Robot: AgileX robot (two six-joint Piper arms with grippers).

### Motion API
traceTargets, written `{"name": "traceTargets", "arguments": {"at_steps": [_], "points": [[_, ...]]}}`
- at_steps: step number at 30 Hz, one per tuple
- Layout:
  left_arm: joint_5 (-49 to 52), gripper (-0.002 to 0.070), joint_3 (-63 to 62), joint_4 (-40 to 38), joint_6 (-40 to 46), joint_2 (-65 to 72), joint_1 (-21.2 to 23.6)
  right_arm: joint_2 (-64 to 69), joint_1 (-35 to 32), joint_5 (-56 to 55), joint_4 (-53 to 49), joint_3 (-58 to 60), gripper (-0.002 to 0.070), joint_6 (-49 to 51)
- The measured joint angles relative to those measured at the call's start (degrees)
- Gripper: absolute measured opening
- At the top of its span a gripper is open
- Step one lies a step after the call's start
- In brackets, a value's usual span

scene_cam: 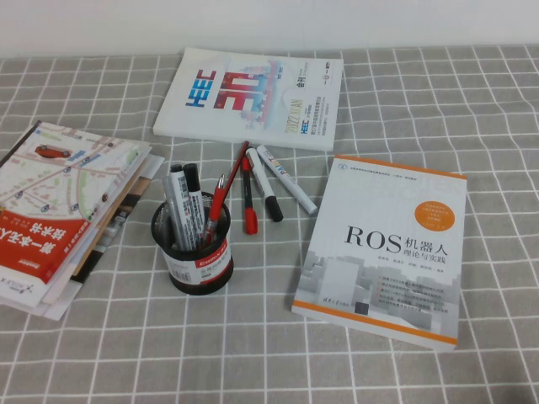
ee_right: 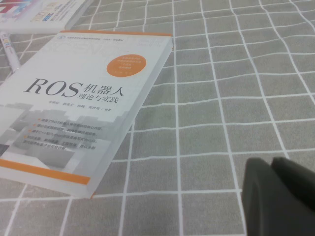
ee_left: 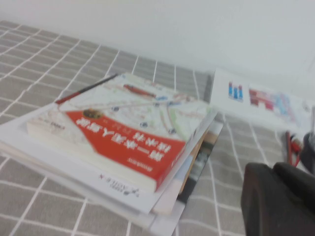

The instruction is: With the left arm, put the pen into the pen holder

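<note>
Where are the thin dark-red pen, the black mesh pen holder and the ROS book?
Thin dark-red pen [scene_cam: 237, 165], high view, mid shaft.
Black wire-mesh pen holder [scene_cam: 196, 271], high view, label.
White-and-orange ROS book [scene_cam: 389, 252], high view, cover centre.

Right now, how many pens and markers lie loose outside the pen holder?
4, between pen holder and HEC booklet: thin dark-red pen, red-capped black marker, black-capped white marker, white marker. More may hide behind holder. Left pincer by book stack, right pincer by ROS book.
</note>
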Motion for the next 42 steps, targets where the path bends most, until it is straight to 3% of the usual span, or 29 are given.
{"name": "traceTargets", "arguments": {"at_steps": [13, 21, 29, 36, 42], "points": [[-0.03, 0.0, 0.0, -0.12, 2.32, 0.0, 0.0, 0.0, 0.0, 0.0, 0.0, 0.0, -0.0015, 0.0], [3.25, 0.0, 0.0, 3.91, 3.29, 0.0, 0.0, 0.0, 0.0, 0.0, 0.0, 0.0, -0.0015, 0.0], [-5.18, 0.0, 0.0, -0.16, -4.99, 0.0, 0.0, 0.0, 0.0, 0.0, 0.0, 0.0, -0.0015, 0.0], [-6.42, 0.0, 0.0, -0.58, -10.19, 0.0, 0.0, 0.0, 0.0, 0.0, 0.0, 0.0, -0.0015, 0.0], [6.08, 0.0, -10.39, -0.69, -12.01, 5.18, 0.0, 0.0, 0.0, 0.0, 0.0, 0.0, -0.0015, 0.0]]}}
